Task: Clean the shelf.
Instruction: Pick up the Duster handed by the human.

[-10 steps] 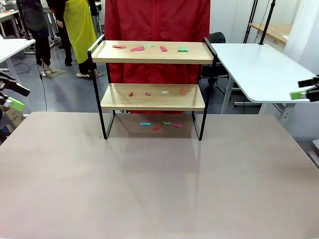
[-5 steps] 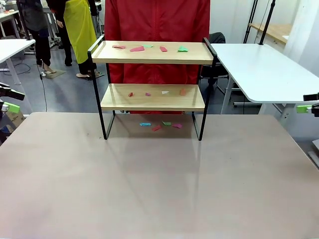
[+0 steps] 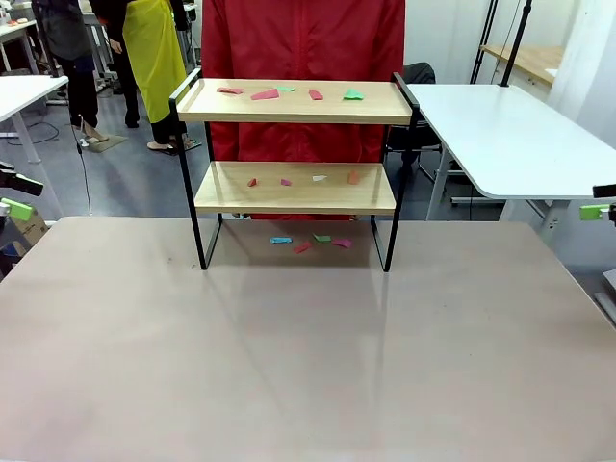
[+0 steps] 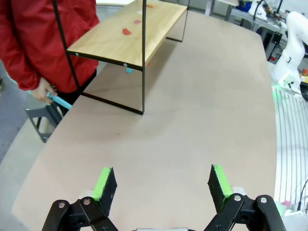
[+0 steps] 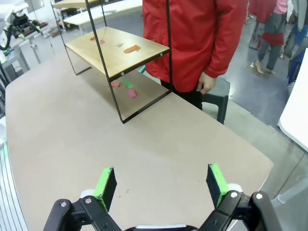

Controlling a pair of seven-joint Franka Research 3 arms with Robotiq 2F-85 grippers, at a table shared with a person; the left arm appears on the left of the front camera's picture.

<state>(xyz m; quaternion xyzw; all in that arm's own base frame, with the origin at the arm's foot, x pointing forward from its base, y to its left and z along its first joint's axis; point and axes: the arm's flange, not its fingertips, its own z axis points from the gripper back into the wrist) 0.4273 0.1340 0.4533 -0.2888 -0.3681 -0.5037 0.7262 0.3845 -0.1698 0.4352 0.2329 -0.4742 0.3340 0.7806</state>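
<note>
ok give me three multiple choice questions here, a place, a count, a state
1. Where is the person in the red jacket? A) behind the shelf B) on the robot's side C) seated at the right
2. How many paper scraps lie on the shelf's lower board? A) two B) four C) seven
3. How is the left gripper? A) shut on a scrap B) open and empty C) gripping a shelf leg
Answers: 1 A, the red jacket shows behind both boards; 2 B, red, pink, white and orange pieces; 3 B, green pads wide apart over bare table.
</note>
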